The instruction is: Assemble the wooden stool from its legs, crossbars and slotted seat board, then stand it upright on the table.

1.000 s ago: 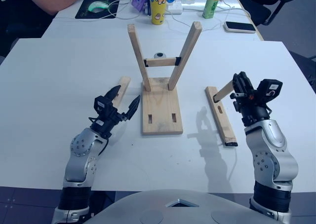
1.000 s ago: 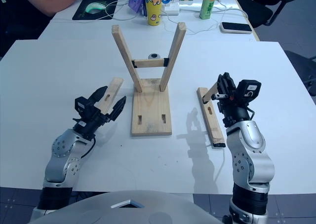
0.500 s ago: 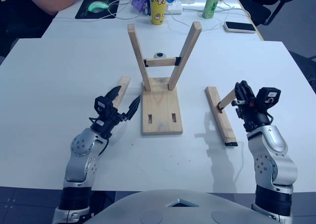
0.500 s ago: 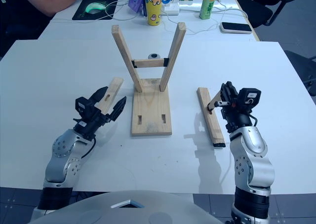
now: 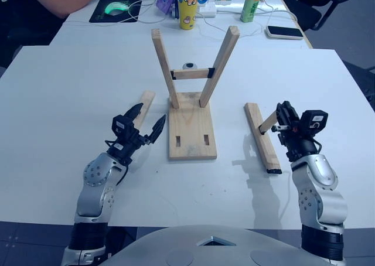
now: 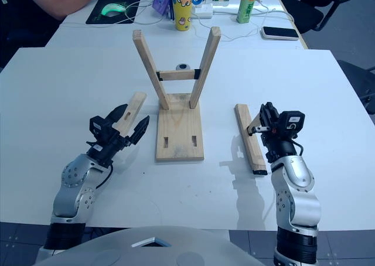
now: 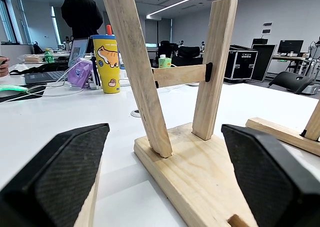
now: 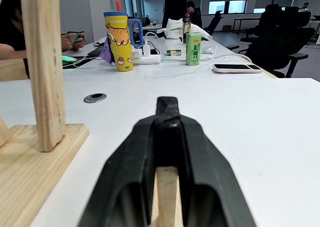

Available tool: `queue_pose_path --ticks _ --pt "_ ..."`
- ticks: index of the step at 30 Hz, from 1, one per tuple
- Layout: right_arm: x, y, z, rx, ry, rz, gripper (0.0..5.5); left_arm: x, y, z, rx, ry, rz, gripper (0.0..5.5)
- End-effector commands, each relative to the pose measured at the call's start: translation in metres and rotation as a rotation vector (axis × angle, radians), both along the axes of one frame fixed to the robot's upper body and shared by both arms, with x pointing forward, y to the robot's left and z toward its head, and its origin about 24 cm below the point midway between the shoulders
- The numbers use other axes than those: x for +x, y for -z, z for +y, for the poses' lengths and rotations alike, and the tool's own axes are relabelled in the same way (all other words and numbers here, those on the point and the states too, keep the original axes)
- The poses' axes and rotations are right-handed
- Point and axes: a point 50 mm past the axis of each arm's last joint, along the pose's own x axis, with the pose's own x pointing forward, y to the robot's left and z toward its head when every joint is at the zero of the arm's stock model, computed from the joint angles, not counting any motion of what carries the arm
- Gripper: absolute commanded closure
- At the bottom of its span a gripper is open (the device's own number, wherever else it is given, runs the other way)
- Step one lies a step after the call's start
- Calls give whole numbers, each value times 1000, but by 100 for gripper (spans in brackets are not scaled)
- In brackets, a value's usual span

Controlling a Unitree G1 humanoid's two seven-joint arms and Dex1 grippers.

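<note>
Roughly half done. The right pincer (image 5: 283, 116) is clenched on a crossbar (image 5: 268, 123) that slants down onto the loose leg (image 5: 262, 138), which lies lengthwise near-to-far on the counter (image 5: 70, 90). The left pincer (image 5: 151, 112) is spread and empty beside another flat leg (image 5: 146, 99). Farther off, the seat board (image 5: 191, 131) carries two upright legs (image 5: 164, 67) — its near slots (image 5: 177, 140) are unfilled.

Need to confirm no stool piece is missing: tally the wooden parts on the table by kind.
Legs: 4
Crossbars: 2
Seat board: 1
Total: 7
</note>
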Motion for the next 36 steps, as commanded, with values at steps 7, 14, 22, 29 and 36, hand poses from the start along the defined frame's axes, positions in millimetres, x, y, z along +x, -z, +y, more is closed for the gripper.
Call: queue_pose_path --ticks 7,14,22,29,36 --pt "1 38 3 8 6 128 508 6 1 1 34 22 10 134" --pt "3 30 2 -18 8 71 508 7 1 1 39 23 8 134" --pt "21 2 5 -28 -2 -37 407 5 6 -1 50 23 14 134" --pt "45 -44 7 -46 -35 -165 345 3 10 -3 42 10 17 134" --pt "67 -120 17 -36 -79 -374 395 -2 17 -9 31 -6 22 134"
